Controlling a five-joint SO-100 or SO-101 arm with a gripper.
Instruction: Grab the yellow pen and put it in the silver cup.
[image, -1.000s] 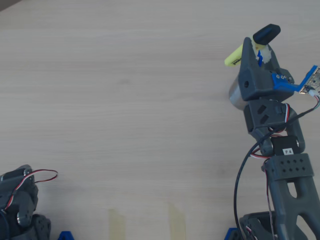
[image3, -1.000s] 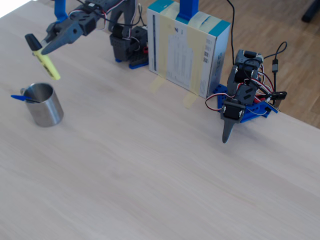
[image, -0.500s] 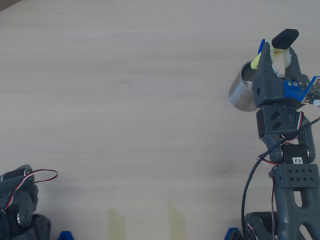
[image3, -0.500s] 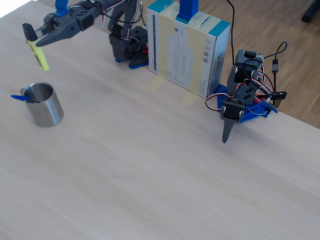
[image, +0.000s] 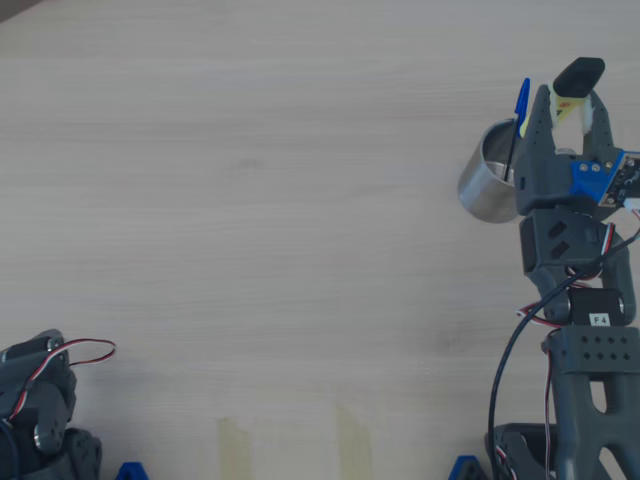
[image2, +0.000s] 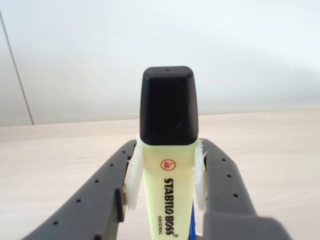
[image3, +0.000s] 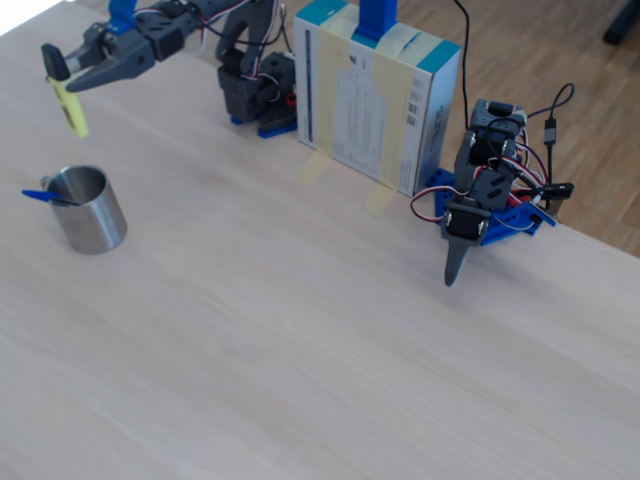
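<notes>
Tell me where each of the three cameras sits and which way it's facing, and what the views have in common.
Overhead view: above the table, looking straight down; arm enters from the bottom right, hand beside the silver cup.
Wrist view: on the hand, looking out level between its fingers at the gripped yellow pen.
Fixed view: raised, angled down across the table; arm at top left, cup below, second arm parked at right.
Shared: all three show the pen, black cap up.

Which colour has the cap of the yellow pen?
Black; the cap of the yellow pen shows best in the wrist view.
</notes>
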